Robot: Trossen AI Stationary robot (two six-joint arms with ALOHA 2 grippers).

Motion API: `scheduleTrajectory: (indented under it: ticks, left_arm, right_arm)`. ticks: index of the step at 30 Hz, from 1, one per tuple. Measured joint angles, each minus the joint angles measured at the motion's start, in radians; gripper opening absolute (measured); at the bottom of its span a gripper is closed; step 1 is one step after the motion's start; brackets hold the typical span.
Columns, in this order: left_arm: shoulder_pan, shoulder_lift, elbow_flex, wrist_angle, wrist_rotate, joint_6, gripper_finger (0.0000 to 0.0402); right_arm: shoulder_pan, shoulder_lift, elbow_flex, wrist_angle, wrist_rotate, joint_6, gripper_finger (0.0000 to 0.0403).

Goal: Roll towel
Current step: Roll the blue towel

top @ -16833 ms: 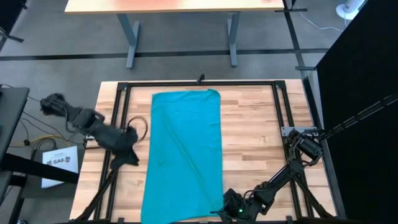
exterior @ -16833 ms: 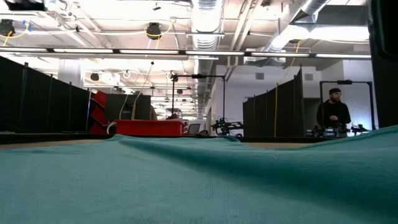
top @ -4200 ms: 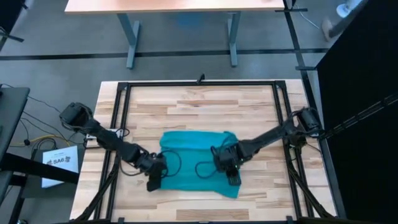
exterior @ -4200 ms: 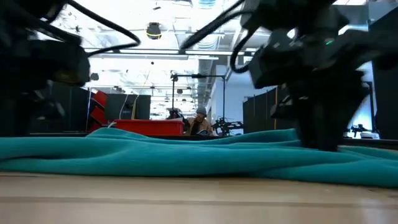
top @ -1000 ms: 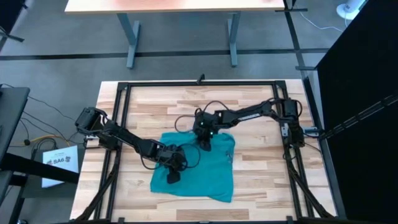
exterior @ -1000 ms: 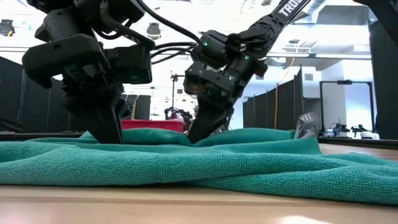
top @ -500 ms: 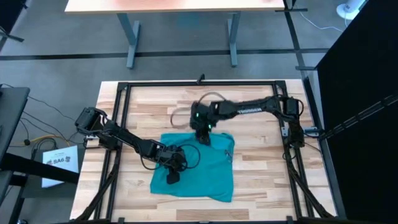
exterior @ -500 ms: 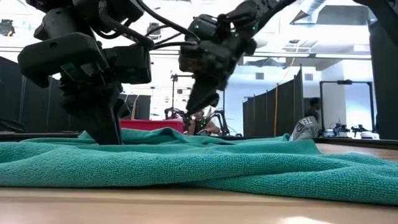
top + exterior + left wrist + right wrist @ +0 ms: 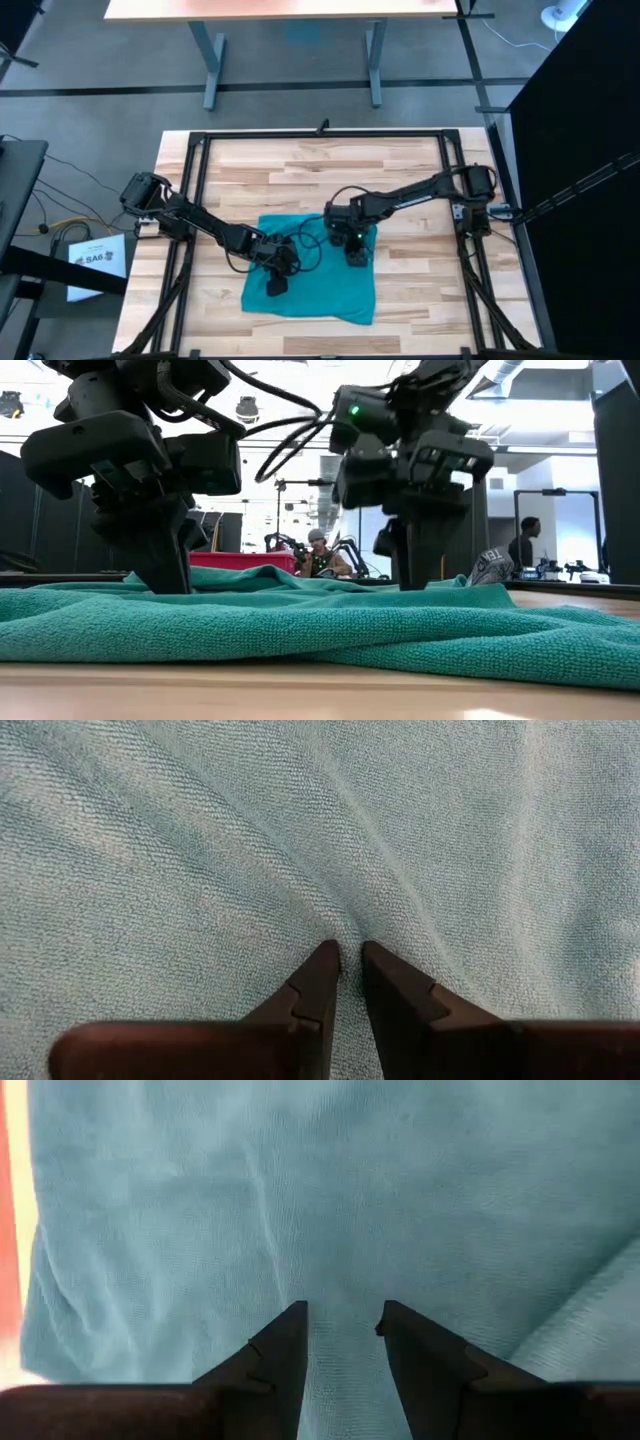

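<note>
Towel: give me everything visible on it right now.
The towel is plain teal terry-like cloth, unpatterned, lying bunched into a rough square on the near-centre of the wooden table, not rolled. Its surface is creased, with soft folds and a thick doubled near edge in the low view. The left claw presses its left part, fingers nearly shut and pinching a ridge of cloth. The right claw stands on its far right part, fingers open, tips against the fabric.

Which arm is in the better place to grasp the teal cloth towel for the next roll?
Probably the left. The left gripper is nearly shut, pinching a ridge of the teal cloth towel. The right gripper is open above the towel and holds nothing.
</note>
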Motion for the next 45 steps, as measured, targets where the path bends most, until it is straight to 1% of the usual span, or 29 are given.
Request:
scheduleTrajectory:
  ticks: [6,11,15,20,23,26,30,39,42,45]
  left_arm:
    - [0.0,0.0,0.0,0.0,0.0,-0.001,0.0039]
    - [0.0,0.0,0.0,0.0,0.001,-0.002,0.0039]
    - [-0.002,0.0,0.0,0.0,0.004,-0.006,0.0039]
    - [-0.003,0.0,-0.001,0.0,0.006,-0.013,0.0039]
    - [-0.003,0.0,-0.001,0.001,0.006,-0.017,0.0039]
    - [-0.003,0.0,-0.001,0.001,0.006,-0.019,0.0039]
    - [-0.003,0.0,-0.001,0.002,0.006,-0.021,0.0039]
    - [-0.003,0.0,-0.001,0.002,0.006,-0.03,0.0039]
    - [-0.003,0.0,-0.001,0.002,0.006,-0.03,0.0039]
    - [-0.003,0.0,-0.001,0.002,0.006,-0.029,0.0039]
  right_arm:
    - [-0.062,-0.013,-0.063,0.03,0.047,0.008,0.012]
    - [-0.148,-0.027,-0.077,0.028,0.05,-0.028,0.012]
    - [-0.236,-0.082,-0.08,0.012,0.107,-0.053,0.012]
    - [-0.325,-0.155,-0.08,0.001,0.102,-0.071,0.012]
    - [-0.323,-0.199,-0.08,0.008,0.096,-0.062,0.012]
    - [-0.28,-0.216,-0.079,0.032,0.087,-0.062,0.012]
    - [-0.228,-0.192,-0.08,0.065,0.084,-0.072,0.012]
    - [-0.233,-0.13,-0.08,0.094,0.082,-0.07,0.012]
    - [-0.227,-0.13,-0.08,0.105,0.035,-0.068,0.012]
    - [-0.21,-0.13,-0.079,0.105,0.029,-0.062,0.012]
